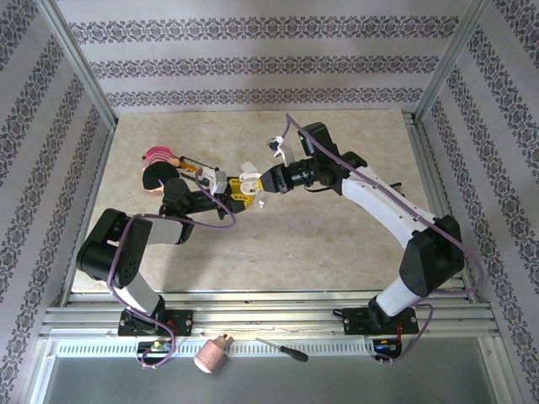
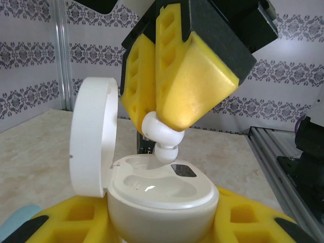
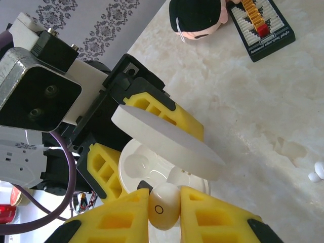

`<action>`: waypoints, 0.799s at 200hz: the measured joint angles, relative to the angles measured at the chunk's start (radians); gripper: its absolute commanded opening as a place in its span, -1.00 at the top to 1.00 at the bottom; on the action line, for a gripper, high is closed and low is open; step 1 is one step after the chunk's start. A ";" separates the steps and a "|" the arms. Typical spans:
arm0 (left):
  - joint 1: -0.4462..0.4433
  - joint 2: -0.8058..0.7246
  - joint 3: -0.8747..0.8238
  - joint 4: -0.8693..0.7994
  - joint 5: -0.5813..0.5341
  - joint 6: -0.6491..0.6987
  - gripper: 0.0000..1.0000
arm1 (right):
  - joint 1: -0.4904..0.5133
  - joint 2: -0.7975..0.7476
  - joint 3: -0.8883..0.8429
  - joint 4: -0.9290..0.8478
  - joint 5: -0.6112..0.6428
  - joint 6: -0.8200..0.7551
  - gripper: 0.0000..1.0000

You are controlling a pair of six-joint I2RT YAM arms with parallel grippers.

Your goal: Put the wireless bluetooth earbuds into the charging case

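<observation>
My left gripper is shut on the white charging case, its yellow fingers on both sides of the body. The round lid stands open at the left. My right gripper is shut on a white earbud. In the left wrist view this earbud hangs tip-down just over the far socket of the case, touching or almost touching its rim. From above, both grippers meet over the middle of the table. A second white earbud lies loose on the table.
A black-haired plush doll and a black board with yellow and white parts lie at the table's far left. A pale flat oval thing rests on the table behind the case. A screwdriver lies on the front rail.
</observation>
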 measured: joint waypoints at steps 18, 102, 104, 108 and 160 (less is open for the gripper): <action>0.000 0.000 0.000 0.003 0.000 -0.008 0.55 | 0.000 0.003 0.000 0.000 0.000 -0.007 0.65; 0.000 0.000 0.000 0.003 -0.002 -0.018 0.55 | 0.000 0.029 0.016 -0.013 -0.003 -0.029 0.01; 0.000 0.000 0.000 0.003 -0.003 -0.018 0.55 | 0.000 0.029 0.016 -0.013 -0.002 -0.036 -0.01; 0.000 0.000 0.000 0.003 -0.004 -0.017 0.55 | 0.000 0.029 0.016 -0.013 0.000 -0.031 -0.05; 0.003 -0.006 0.000 -0.029 -0.054 0.053 0.55 | -0.027 -0.052 -0.055 0.007 0.031 -0.040 -0.28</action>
